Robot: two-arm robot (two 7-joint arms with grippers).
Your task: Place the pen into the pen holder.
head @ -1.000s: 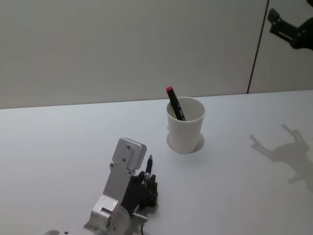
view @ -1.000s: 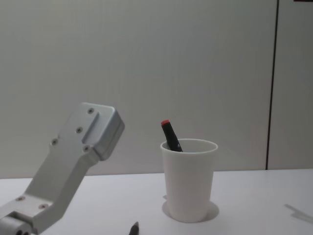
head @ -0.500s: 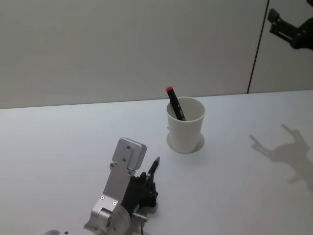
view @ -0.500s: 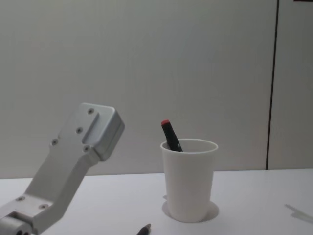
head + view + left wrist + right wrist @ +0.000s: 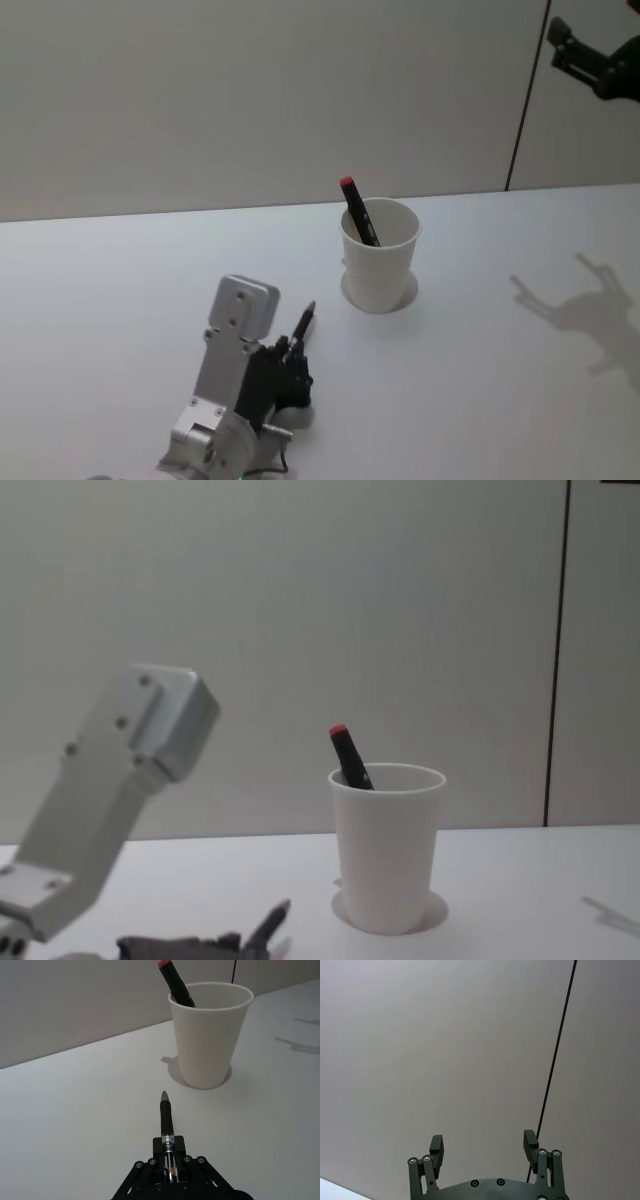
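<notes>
Between left jaws, pen [image 5: 165, 1117], tip out.

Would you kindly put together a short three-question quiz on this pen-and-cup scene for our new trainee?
1. True or false: the pen is inside the pen holder.
2. What stands in the pen holder? A) a red-capped marker B) scissors C) nothing
3. Fill in: the right hand, raised high on the right, is ____ (open or shut).
Key: 1 false, the left hand grips it, tip pointing toward the pen holder; 2 A; 3 open.
</notes>
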